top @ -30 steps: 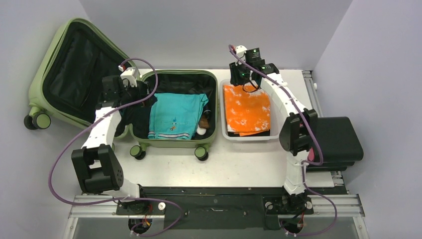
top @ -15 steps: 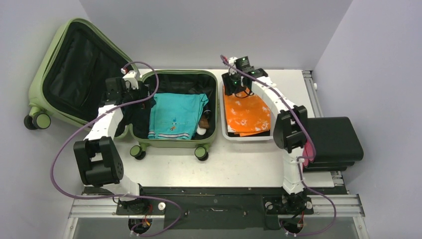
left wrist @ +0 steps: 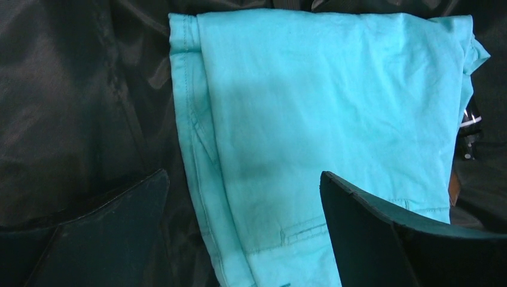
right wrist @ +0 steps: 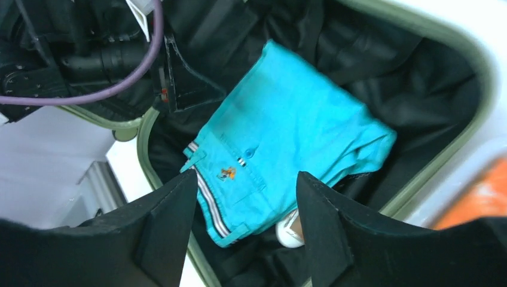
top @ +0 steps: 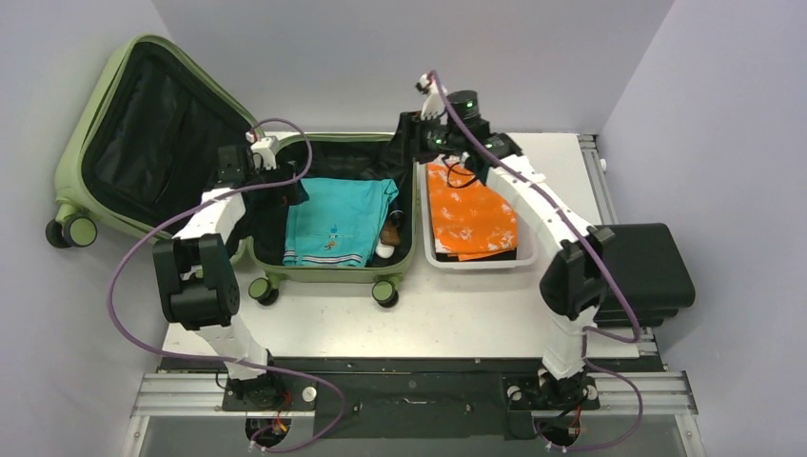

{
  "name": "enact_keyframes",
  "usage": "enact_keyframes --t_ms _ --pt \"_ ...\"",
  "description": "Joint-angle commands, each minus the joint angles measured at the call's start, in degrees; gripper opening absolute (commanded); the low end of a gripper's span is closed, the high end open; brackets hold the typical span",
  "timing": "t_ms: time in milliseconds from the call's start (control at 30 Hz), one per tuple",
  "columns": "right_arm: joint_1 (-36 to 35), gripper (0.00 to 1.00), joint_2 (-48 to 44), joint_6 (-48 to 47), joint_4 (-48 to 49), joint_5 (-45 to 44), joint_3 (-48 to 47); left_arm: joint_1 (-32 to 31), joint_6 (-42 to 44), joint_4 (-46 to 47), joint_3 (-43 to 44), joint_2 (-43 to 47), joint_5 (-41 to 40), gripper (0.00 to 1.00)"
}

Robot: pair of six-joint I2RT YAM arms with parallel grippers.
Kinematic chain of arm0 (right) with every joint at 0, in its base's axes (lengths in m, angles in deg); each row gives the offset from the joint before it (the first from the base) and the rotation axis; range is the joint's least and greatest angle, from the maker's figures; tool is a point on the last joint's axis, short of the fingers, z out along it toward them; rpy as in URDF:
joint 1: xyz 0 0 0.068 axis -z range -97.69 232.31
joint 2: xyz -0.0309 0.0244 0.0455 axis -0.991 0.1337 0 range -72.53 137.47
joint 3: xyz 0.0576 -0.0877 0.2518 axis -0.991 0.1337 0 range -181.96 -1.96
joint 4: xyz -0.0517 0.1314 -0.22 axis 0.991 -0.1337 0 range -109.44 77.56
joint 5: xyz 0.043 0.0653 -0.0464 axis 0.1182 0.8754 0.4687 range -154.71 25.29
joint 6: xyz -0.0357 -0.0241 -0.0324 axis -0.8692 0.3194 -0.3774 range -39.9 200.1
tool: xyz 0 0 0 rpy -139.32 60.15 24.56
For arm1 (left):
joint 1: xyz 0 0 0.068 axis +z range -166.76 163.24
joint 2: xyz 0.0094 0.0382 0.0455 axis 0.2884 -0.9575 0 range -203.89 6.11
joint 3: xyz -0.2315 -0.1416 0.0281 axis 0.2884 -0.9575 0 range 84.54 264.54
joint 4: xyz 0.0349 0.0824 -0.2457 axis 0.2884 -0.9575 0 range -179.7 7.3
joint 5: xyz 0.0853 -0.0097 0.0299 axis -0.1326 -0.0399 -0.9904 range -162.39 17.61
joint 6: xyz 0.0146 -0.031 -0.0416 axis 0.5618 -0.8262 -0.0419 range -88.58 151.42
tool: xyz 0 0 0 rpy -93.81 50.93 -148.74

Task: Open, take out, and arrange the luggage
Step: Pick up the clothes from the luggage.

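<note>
**Luggage.** The luggage lies open at the far left corner of the tabletop. Its base half sits flat with the wheels toward the near edge. The lid leans outward past the left edge, black lining exposed. A folded teal garment lies in the middle of the base. Bare lining runs along the garment's left side. A narrower strip on its right holds small items too small to identify.

**Left gripper**. It hangs over the left part of the base. The jaws are spread wide with nothing between them. The garment's left edge lies below the gap; contact cannot be determined.

**Right gripper**. It sits above the far right corner of the base. The jaws are parted and grip nothing.

**Surroundings.**
- A white basket stands just beside the luggage's right wall, and an orange garment fills most of it.
- A black case sits at the right edge of the tabletop, partly beyond it and apart from the basket.
- Open white surface runs along the near edge, in front of the luggage and basket.
</note>
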Motion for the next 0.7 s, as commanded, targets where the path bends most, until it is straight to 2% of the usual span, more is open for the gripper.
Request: enact_keyframes --t_ms 0,167,233,300,500,667 --pt "-2.0 0.54 7.8 8.1 1.3 3.0 -2.0 -1.8 -1.2 -0.9 4.3 -4.2 -4.7 0.96" --pt "-4.5 0.5 14.9 9.8 -1.7 -0.2 -6.5 -5.7 -2.7 -3.0 6.8 -7.5 -13.2 0.96" --pt "-5.3 0.48 17.1 10.7 -2.1 -0.4 -7.7 -9.5 -2.2 -4.2 7.8 -9.1 -21.1 0.96" --pt "-6.0 0.46 19.0 11.8 -2.5 -0.6 -8.7 -10.9 -2.5 -5.7 8.9 -10.9 -25.7 0.96" --pt "-7.4 0.44 22.9 13.1 -6.4 -3.5 -11.3 -11.4 -4.2 -7.8 10.6 -13.6 -35.0 0.96" --pt "-7.4 0.43 24.7 14.7 -6.9 -5.2 -10.7 -11.9 -5.5 -9.2 11.2 -14.8 -38.8 0.96"
